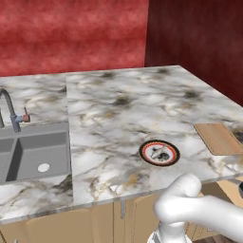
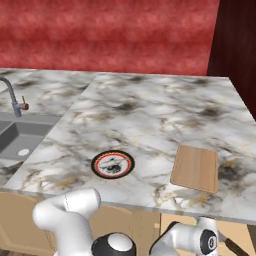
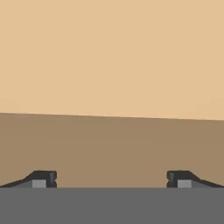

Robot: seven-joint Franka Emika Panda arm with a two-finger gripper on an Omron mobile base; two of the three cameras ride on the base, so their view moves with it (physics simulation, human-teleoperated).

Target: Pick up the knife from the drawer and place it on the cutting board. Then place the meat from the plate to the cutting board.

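The plate (image 1: 159,153) (image 2: 113,164) lies near the counter's front edge with the meat (image 1: 162,154) (image 2: 114,165) on its white centre. To its right the cutting board (image 1: 219,138) (image 2: 195,168) lies bare on the counter. Below the counter edge on the right the tan drawer (image 2: 235,229) (image 1: 232,189) stands pulled out. A slim dark stick, the knife (image 2: 234,245), lies in it at the picture's bottom edge. My arm bends down in front of the cabinets toward the drawer. In the hand view my gripper (image 3: 112,180) is open, its fingertips (image 3: 43,179) wide apart over plain tan wood, with nothing between them.
A grey sink (image 1: 33,152) (image 2: 20,140) with a faucet (image 1: 12,111) (image 2: 12,100) is set in the counter at the left. A red wall runs behind the marble counter (image 1: 123,109). Tan cabinet fronts (image 1: 71,228) run below its front edge.
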